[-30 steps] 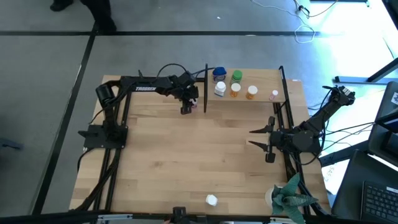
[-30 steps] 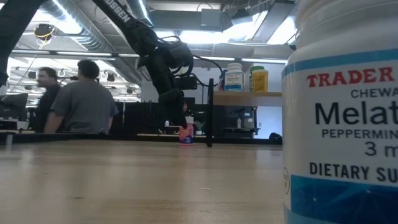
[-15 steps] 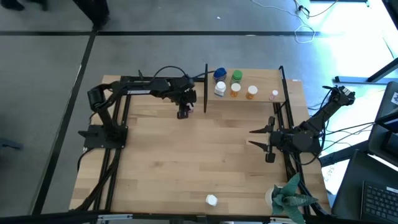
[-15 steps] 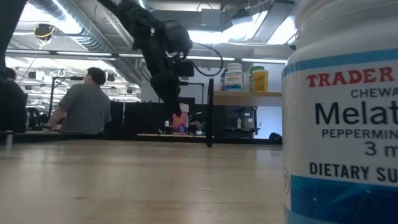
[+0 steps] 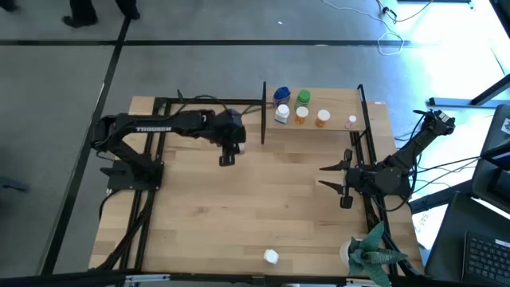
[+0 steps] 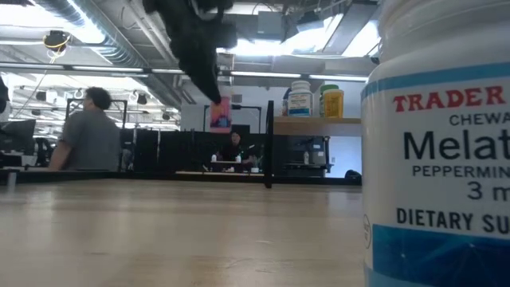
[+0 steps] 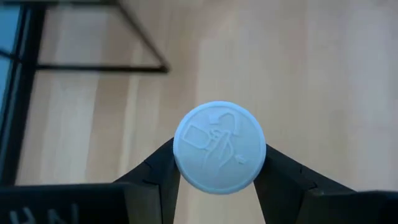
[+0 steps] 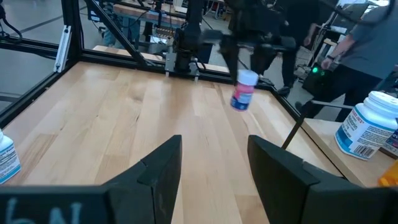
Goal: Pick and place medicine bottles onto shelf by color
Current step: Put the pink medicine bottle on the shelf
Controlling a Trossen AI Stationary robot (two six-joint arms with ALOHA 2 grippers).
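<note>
Table (image 5: 239, 215): light wood, both arms over it. Shelf (image 5: 335, 100) stands at the far edge between black uprights, raised well above the tabletop in the low view. On it: blue bottle (image 5: 280, 95), green bottle (image 5: 304, 98), white bottle (image 5: 282, 115), two orange bottles (image 5: 301, 115) (image 5: 322, 119), one small pink bottle (image 5: 351, 122) near the right upright.

Left gripper (image 5: 228, 153): in the air just left of the shelf's left upright (image 5: 264, 112), jaws clamped on the pink bottle (image 6: 221, 114). Wrist view shows its white cap (image 7: 219, 147) pinched between both fingers (image 7: 158, 180); low view shows the bottle hanging clear of the table, about level with the shelf board.

Right gripper (image 5: 325, 177): parked at the table's right side, jaws apart, holding nothing.

One white bottle (image 5: 272, 256) stands alone at the near edge.

Risks, judged:
1. Upright sits between the held bottle and the shelf; a straight sideways move would likely clip it and knock the bottle loose.
2. Grip is on the round cap only; the bottle could swing or slip.
3. The pink spot is at the far right; crossing low could topple the standing bottles.
</note>
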